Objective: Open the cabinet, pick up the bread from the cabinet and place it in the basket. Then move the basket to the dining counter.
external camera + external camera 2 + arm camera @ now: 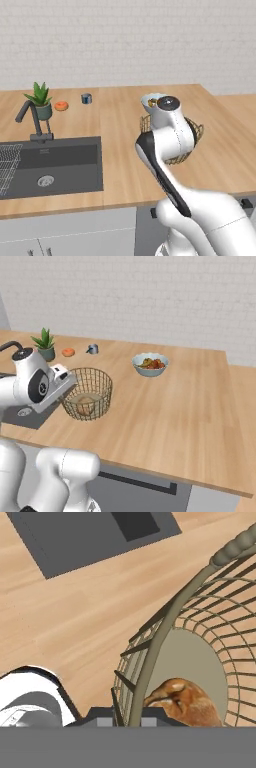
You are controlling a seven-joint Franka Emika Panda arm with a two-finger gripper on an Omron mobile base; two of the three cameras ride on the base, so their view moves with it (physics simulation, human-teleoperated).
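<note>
Claw (126, 721) clamped on basket (89, 393) rim, bread (184, 704) just inside beside it.

The basket (89, 394) stands on the dining counter (175, 406), just right of the sink (55, 167), with the bread (85, 403) lying inside it on its floor. Behind the basket sits a bowl (150, 364); farther left along the back are a small cup (93, 349), a flat round item (68, 352) and a potted plant (45, 344), the last behind the faucet (31, 119). The gripper (127, 719) seems to sit at the basket's left rim, though the arm hides the contact.
</note>
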